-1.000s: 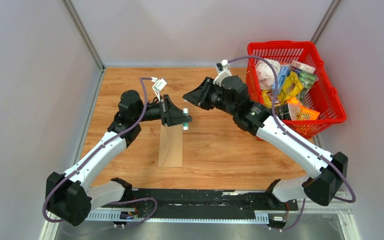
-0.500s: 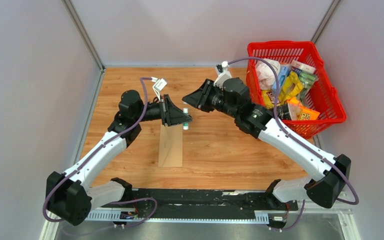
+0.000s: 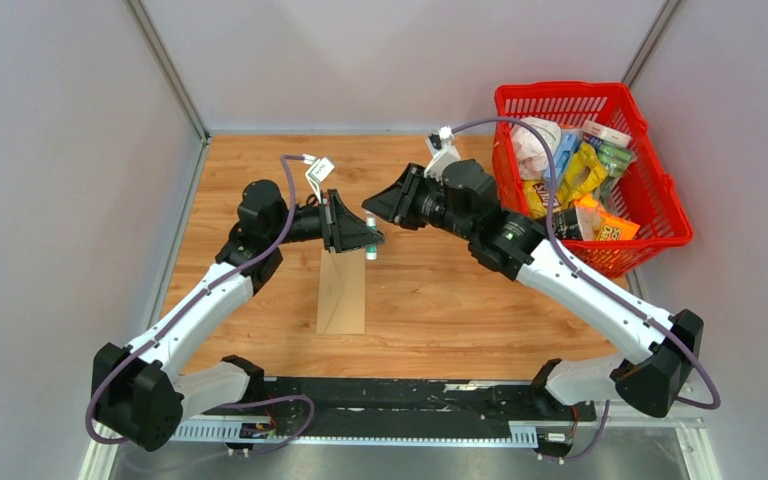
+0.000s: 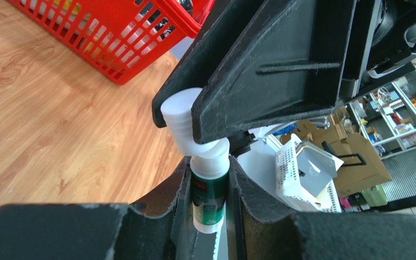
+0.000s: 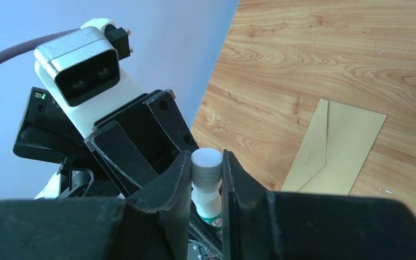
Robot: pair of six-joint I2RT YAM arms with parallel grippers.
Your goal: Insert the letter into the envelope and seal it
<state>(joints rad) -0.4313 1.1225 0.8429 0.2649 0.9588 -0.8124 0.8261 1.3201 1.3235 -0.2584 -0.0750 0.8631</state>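
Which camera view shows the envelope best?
Right wrist: the envelope lies whole on the table, close enough to show its fold line. The top external view shows it smaller, its far end hidden by the left gripper. The left wrist view misses it.

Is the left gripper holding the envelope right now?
No, the left gripper is clamped on a glue stick, while the envelope lies flat on the table.

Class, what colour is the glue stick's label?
The glue stick's label is dark green, below its white cap; the left wrist view shows it best.
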